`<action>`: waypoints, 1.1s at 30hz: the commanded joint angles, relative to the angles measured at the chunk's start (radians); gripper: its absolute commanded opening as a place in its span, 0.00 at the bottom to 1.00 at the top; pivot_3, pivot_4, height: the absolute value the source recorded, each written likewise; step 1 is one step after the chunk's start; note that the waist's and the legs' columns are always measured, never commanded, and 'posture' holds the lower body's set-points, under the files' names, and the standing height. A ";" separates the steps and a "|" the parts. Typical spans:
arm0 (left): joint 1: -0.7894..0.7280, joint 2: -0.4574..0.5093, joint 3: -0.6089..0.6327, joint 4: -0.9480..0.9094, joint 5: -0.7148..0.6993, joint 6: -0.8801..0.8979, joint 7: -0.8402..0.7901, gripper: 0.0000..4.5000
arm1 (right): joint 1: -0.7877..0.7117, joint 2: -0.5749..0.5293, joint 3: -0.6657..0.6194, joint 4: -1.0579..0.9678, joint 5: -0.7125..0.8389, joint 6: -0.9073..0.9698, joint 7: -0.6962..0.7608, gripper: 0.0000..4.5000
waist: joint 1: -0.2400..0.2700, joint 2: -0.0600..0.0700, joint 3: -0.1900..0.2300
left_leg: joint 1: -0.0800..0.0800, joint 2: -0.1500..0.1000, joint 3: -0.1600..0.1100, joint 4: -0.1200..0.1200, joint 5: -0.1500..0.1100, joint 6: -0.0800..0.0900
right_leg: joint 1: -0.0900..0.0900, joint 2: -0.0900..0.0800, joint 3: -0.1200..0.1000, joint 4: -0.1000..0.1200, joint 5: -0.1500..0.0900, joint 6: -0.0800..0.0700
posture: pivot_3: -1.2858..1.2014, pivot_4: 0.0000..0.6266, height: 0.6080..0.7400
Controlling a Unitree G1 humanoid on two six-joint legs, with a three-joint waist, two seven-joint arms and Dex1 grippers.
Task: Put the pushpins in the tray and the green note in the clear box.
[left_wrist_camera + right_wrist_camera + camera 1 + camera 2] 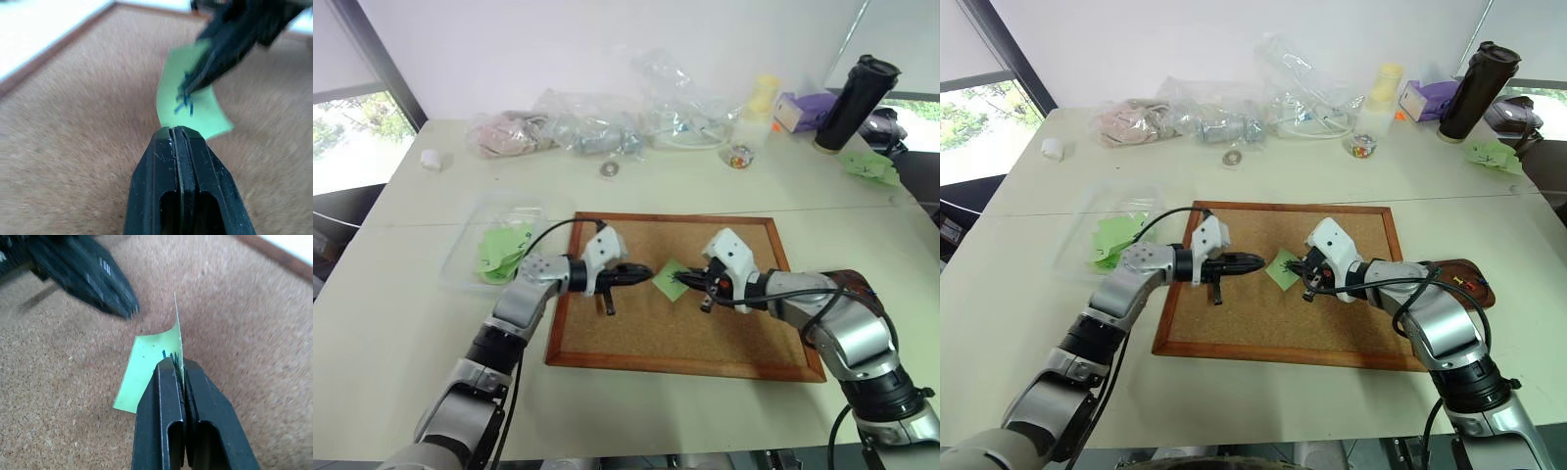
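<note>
A: What sits nearest you?

B: Your corkboard, its near wooden edge closest. Over it your right gripper has its jaws pressed together on the green note, pinching one edge so the paper curls up off the cork.

A: And your left?

B: Your left gripper points at the note from the other side, jaws pressed together on nothing, tips just beside the note's near edge; you cannot tell whether they touch it.

A: Where do the pins go?

B: In the tray, just off the board's right edge behind your right forearm, with a few pushpins lying in it.

A: And the clear box?

B: On the surface left of the board, holding crumpled green papers. Farther back lie clear plastic bags and a dark tumbler.
</note>
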 commanded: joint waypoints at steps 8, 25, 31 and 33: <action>-0.057 0.011 -0.002 -0.023 -0.028 0.032 -0.027 0.54 | -0.019 -0.011 -0.024 -0.058 -0.003 -0.018 0.017 0.00 | 0.002 0.000 0.000 | 0.000 0.000 0.000 0.000 0.000 0.000 | 0.000 0.000 0.000 0.000 0.000 0.000 | 0.52 0.24 1.00; -0.163 -0.111 -0.087 0.336 0.087 -0.181 -0.074 0.75 | -0.041 -0.028 0.009 -0.122 -0.028 -0.031 0.061 0.00 | 0.004 0.000 0.000 | 0.000 -0.001 0.000 0.001 0.000 0.000 | 0.000 0.000 -0.001 0.000 0.000 0.000 | 0.52 0.24 1.00; -0.178 -0.136 -0.071 0.382 0.086 -0.193 -0.094 0.64 | -0.038 -0.030 0.016 -0.134 -0.033 -0.028 0.060 0.00 | 0.004 -0.001 0.000 | 0.000 -0.001 0.000 0.001 0.000 0.000 | 0.000 0.000 -0.001 0.001 0.000 0.000 | 0.52 0.24 1.00; -0.173 -0.135 -0.060 0.371 0.073 -0.179 -0.101 0.49 | -0.034 -0.032 0.018 -0.135 -0.036 -0.029 0.061 0.00 | 0.004 -0.001 0.000 | 0.000 -0.001 0.000 0.001 0.000 0.000 | 0.000 0.000 -0.001 0.001 0.000 0.000 | 0.52 0.24 1.00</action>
